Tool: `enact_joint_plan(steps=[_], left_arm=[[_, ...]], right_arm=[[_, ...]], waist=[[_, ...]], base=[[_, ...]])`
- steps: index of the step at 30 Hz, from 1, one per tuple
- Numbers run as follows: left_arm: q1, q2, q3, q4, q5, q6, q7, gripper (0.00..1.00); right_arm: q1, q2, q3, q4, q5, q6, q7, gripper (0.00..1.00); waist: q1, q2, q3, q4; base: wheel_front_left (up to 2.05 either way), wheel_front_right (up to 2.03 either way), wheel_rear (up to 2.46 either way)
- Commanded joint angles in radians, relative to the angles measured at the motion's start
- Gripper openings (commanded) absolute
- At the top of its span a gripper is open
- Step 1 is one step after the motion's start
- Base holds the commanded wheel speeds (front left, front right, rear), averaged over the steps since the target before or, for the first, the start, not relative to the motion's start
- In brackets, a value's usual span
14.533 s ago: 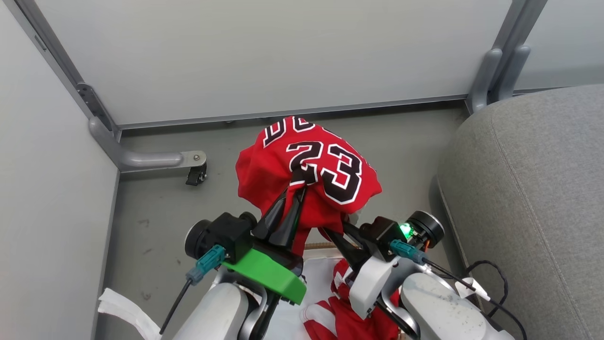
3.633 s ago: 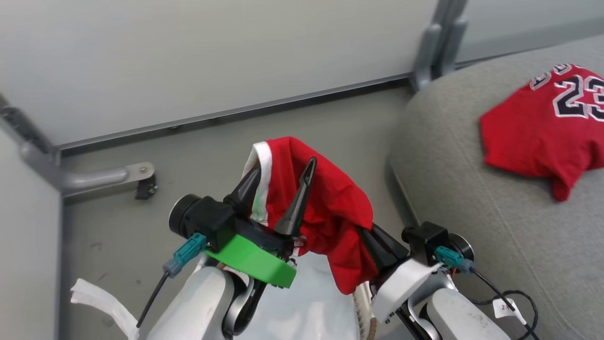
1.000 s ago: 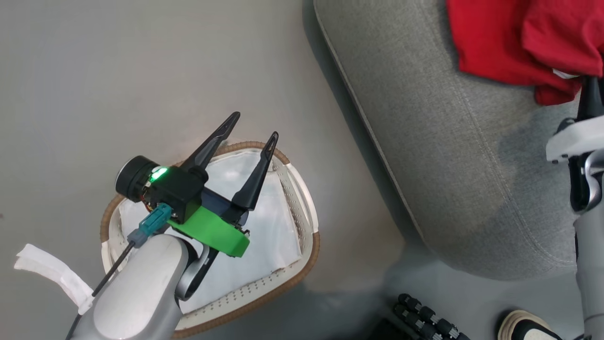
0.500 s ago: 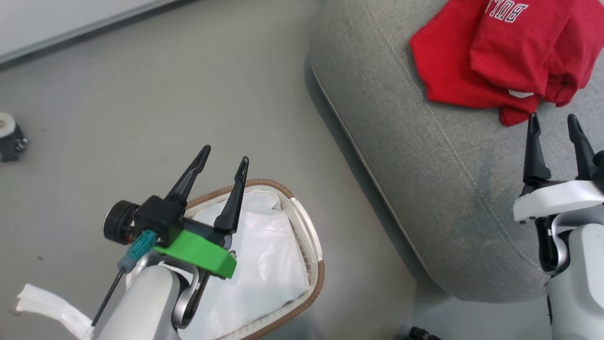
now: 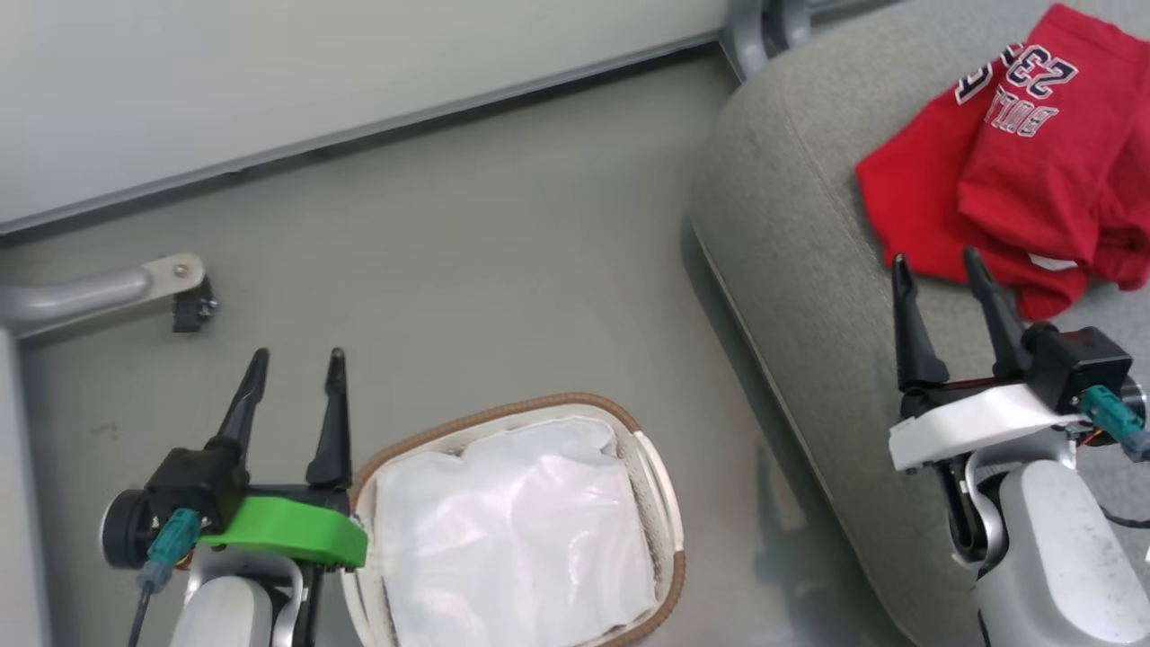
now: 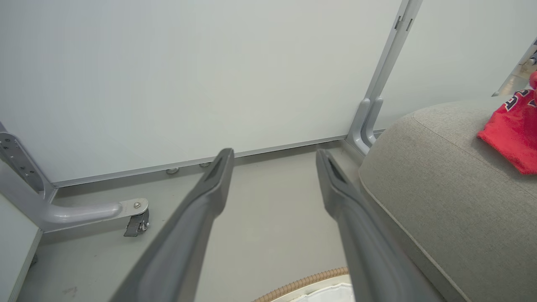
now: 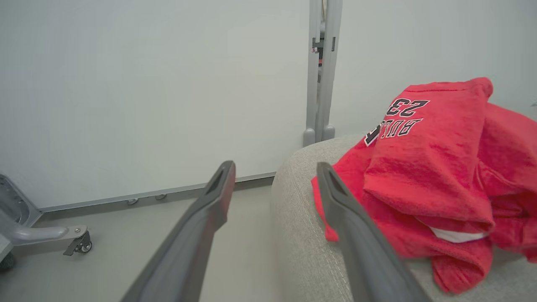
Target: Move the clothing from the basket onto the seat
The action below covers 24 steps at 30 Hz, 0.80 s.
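Clothing (image 5: pixel 1015 171): two red garments heaped, overlapping, on seat (image 5: pixel 809 270) near rounded corner. Basket (image 5: pixel 672 548) on floor (image 5: pixel 494 270), white liner (image 5: pixel 512 530) inside, no red. Right gripper (image 5: pixel 934 259) nearer, pile just ahead of its tips, slightly right. Left gripper (image 5: pixel 296 355) beside basket. Both wide, empty. Task likely done.

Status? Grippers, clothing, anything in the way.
Left gripper open, right gripper open, both empty. Clothing piled on seat. Basket holds just its liner. No obstruction seen.

A pale partition panel (image 5: pixel 269 72) meets grey floor (image 5: pixel 467 270); its metal foot (image 5: pixel 99 288) carries a caster (image 5: pixel 191 312) (small, black).
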Motion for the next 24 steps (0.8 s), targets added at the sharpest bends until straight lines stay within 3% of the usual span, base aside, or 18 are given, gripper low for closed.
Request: enact_joint_plan(steps=[1,14,23,24], left_arm=[[0.026,-0.007,0.02,0.007,0.011,-0.002,0.001,1.0],[0.141,-0.054,0.145,0.031,0.076,-0.003,0.001,1.0],[0.219,-0.062,0.132,0.02,0.021,-0.003,0.001,1.0],[0.205,-0.063,0.131,0.026,0.021,0.0,0.0,0.0]], right_arm=[[0.032,0.002,0.01,0.005,0.005,-0.001,-0.002,1.0],[0.148,0.017,0.077,0.039,0.022,-0.001,-0.002,1.0],[0.208,0.02,0.07,0.053,0.028,-0.001,-0.002,1.0],[0.2,0.022,0.072,0.055,0.022,0.0,0.0,0.0]], waist=[[0.0,0.0,-0.076,0.075],[0.0,0.0,-0.176,0.126],[0.0,0.0,-0.213,0.136],[0.0,0.0,-0.211,0.133]], base=[[0.0,0.0,0.0],[0.0,0.0,0.0],[0.0,0.0,0.0],[0.0,0.0,0.0]])
